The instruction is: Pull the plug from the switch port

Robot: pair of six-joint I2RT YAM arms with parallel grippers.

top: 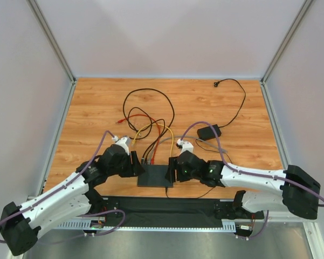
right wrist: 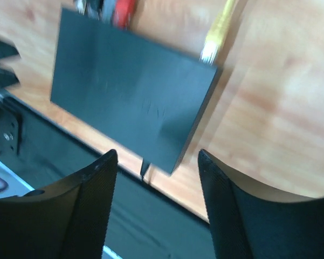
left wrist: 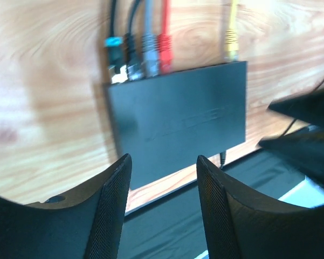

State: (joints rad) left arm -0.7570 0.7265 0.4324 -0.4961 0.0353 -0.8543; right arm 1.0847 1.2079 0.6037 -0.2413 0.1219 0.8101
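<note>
Wood-grain counter (top: 91, 118) inside a pale-walled box with metal corner posts. Cables loop across the back and there's an adapter (top: 209, 131) off to the right. The switch (top: 155, 175) lies flat by the near edge, between your arms. Nothing's out yet as far as I can see: the plugs (left wrist: 148, 56) all look seated along its far edge, the yellow plug (left wrist: 231, 43) off by itself. Left hand (left wrist: 164, 205) and right hand (right wrist: 156, 208) hover over the switch, fingers apart, holding nothing. You've got the whole pull left.
</note>
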